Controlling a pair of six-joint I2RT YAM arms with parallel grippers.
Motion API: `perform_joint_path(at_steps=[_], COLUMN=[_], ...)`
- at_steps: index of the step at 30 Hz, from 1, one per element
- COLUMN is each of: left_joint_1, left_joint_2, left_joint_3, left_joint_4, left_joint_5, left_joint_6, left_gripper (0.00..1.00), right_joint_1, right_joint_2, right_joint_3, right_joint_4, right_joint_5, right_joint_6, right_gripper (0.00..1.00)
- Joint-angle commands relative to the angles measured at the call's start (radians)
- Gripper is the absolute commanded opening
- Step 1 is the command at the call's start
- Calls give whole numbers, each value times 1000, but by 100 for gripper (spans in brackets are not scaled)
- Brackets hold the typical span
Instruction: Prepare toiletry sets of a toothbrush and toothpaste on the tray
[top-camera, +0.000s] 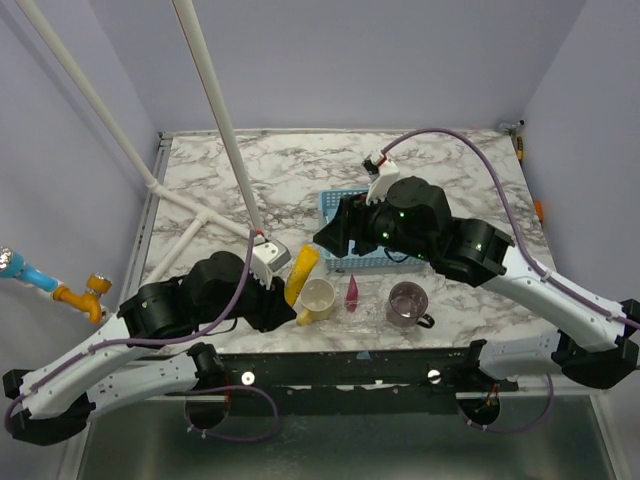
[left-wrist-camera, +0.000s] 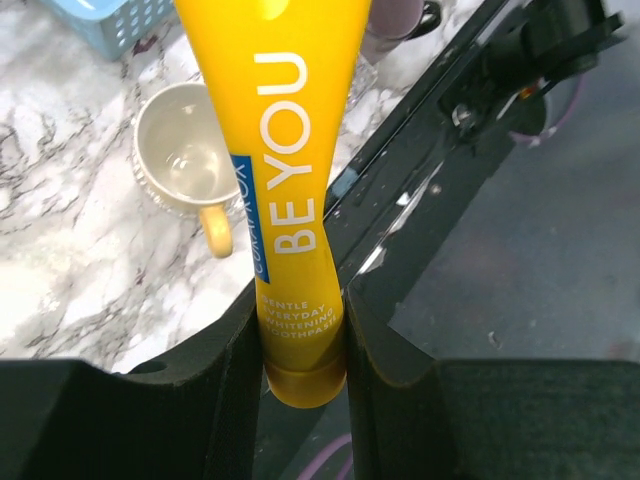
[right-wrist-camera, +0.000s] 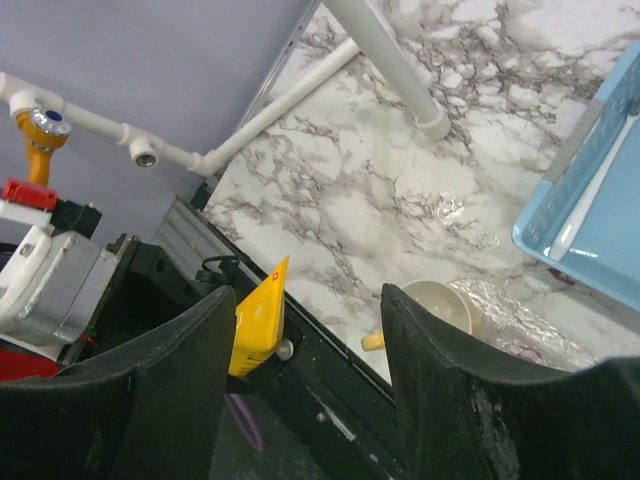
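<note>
Just left of the yellow mug (top-camera: 318, 298), the left end effector (left-wrist-camera: 305, 345) is clamped on the cap end of the yellow tube (left-wrist-camera: 285, 150). The pink tube (top-camera: 351, 291) lies on the desk (top-camera: 250, 170) just right of the mug, with the purple mug (top-camera: 405, 303) further right. Beyond the mug, the right end effector (right-wrist-camera: 310, 300) hangs with its jaws apart and empty over the blue tray (top-camera: 335, 198), where a pale brush (right-wrist-camera: 585, 205) lies inside.

A yellow tube (left-wrist-camera: 290, 150) with white lettering, pink tube (top-camera: 351, 290), pale blue tray (top-camera: 333, 202), white table (top-camera: 285, 170) veined grey.
</note>
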Motion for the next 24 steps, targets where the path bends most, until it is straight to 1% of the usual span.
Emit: perform_joint_path(at_steps=[1, 2, 5, 9, 13, 20, 24], left_joint_1=[-86, -102, -146, -204, -281, -362, -398], left_joint_2=[27, 33, 42, 54, 86, 125, 133], left_joint_3=[61, 66, 82, 101, 108, 126, 138], left_joint_4=[-89, -99, -120, -163, -203, -232, -236], left_joint_5=[-186, -201, -235, -298, -379, -483, -518], left_joint_6=[30, 29, 25, 21, 6, 1, 1], left_gripper=[0, 0, 0, 0, 0, 0, 0], right_joint_1=[-102, -130, -182, -220, -234, -234, -234], right_joint_2=[7, 12, 30, 60, 82, 119, 137], right_joint_3=[21, 19, 19, 15, -9, -26, -31], right_joint_4=[-50, -44, -39, -43, -22, -17, -55], right_joint_5=[-256, -324, -436, -584, -694, -821, -841], right_joint_6=[41, 50, 63, 67, 69, 81, 64], right_gripper=[63, 63, 63, 63, 63, 61, 61])
